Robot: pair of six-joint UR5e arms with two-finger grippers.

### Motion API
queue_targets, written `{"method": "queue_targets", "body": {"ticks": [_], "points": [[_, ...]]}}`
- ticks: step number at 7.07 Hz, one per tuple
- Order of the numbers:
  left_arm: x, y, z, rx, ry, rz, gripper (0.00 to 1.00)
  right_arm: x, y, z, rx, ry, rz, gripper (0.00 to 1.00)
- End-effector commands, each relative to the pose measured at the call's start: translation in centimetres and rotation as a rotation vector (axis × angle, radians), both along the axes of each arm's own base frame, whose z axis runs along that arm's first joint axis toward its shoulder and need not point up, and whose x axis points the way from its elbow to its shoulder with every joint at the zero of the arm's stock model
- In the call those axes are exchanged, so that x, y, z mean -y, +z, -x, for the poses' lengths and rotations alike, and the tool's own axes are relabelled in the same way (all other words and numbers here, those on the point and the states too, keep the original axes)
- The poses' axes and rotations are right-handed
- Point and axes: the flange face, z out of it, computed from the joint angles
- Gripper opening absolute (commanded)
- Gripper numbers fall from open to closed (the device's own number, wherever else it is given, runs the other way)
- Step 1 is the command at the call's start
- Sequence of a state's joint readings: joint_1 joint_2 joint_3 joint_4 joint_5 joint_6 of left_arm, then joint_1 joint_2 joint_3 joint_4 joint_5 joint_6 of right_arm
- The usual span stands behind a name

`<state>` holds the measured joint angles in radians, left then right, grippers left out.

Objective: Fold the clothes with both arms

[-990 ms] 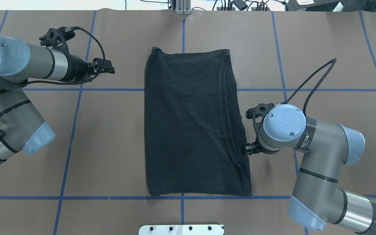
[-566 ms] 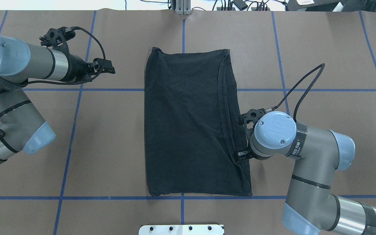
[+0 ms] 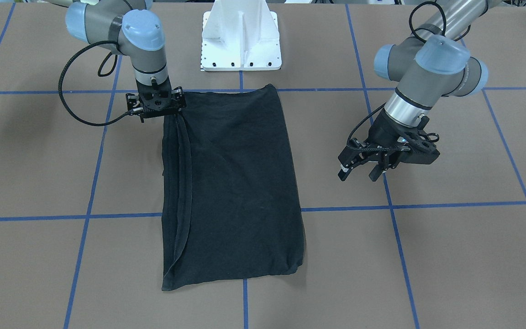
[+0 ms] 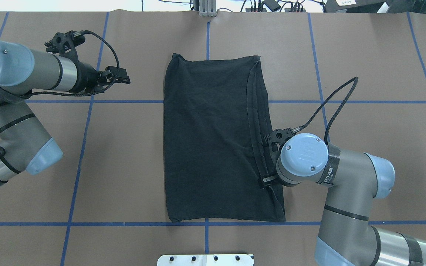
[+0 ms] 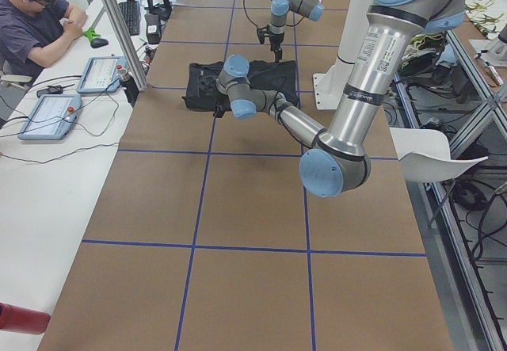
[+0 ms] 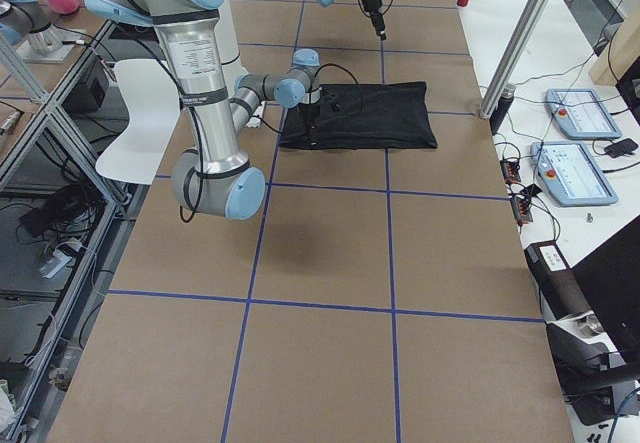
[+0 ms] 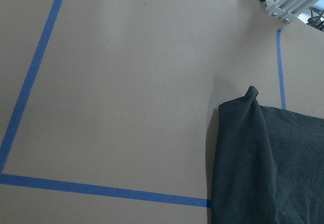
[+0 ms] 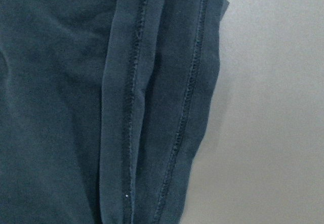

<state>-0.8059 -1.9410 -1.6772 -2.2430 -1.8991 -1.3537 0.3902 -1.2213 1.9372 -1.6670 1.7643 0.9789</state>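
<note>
Hovering over the T-shirt (image 4: 213, 140) at its right-hand layered hem edge, nearer the robot's end, the right gripper (image 3: 155, 106) points straight down. Jaws wide apart. Shirt lies folded in a long rectangle, mid table (image 4: 346, 55), plain black side up. Left gripper (image 3: 359, 172): fingers apart, well off shirt's left side.

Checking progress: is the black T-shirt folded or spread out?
Folded: black T-shirt forms a narrow rectangle, stitched hems stacked along one edge.
</note>
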Motion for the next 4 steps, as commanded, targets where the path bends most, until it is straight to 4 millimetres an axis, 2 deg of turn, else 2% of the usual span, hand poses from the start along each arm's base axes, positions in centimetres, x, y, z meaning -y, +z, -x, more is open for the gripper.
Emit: {"method": "queue_targets", "body": {"ticks": [1,2,4], "points": [[0.0,0.1,-0.2,0.001,0.002,0.002,1.0,-0.1,0.1,0.4,-0.002,-0.005,-0.002,1.0],[0.0,0.0,-0.3,-0.001,0.003,0.002,1.0,-0.1,0.8,0.9,-0.017,-0.008,0.003,1.0],[0.0,0.0,-0.3,-0.001,0.003,0.002,1.0,0.0,0.1,1.4,-0.01,-0.01,0.002,1.0]]}}
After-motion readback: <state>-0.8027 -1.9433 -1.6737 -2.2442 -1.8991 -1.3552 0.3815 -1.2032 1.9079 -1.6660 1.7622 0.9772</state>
